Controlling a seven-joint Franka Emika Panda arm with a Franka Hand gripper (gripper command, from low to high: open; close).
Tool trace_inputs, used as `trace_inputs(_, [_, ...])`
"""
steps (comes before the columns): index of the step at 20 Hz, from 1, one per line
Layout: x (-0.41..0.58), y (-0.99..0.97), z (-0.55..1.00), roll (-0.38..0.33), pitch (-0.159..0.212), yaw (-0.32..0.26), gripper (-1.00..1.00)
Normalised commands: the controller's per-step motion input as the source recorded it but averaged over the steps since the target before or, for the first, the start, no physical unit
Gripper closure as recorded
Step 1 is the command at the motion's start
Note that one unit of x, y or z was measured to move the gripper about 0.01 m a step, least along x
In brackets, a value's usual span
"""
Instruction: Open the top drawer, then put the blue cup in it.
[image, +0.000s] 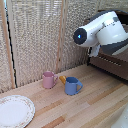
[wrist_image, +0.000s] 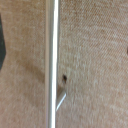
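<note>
The blue cup (image: 73, 86) stands upright on the wooden tabletop, its loop handle toward the exterior view's right. The dark brown cabinet (image: 112, 64) sits at the exterior view's right, mostly covered by the white arm (image: 102, 31), which hides the gripper there. Very close in the wrist view, a brown drawer front (wrist_image: 95, 60) fills the frame, crossed by its long silver bar handle (wrist_image: 51, 55). I cannot tell from these frames whether it is the top drawer. A dark shape at the wrist frame's edge (wrist_image: 1, 45) may be a finger. The drawer looks closed.
A pink mug (image: 48, 79) stands just to the exterior view's left of the blue cup, with a small orange-yellow piece (image: 62, 79) between them. A white patterned plate (image: 15, 110) lies at the front left. A woven screen (image: 40, 35) backs the table.
</note>
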Motion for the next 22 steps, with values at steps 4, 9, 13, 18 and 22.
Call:
trace_inputs(4, [0.025,0.47,0.06,0.358,0.040,-0.056,-1.00])
trace_inputs(9, [0.169,0.46,0.01,0.368,0.038,-0.081,-1.00])
trace_inputs(13, [0.270,0.45,0.00,0.374,0.035,-0.094,-1.00])
trace_inputs(18, [0.315,0.42,0.00,0.374,0.046,-0.101,-1.00])
trace_inputs(22, [0.467,0.30,0.00,0.351,0.079,-0.124,-1.00])
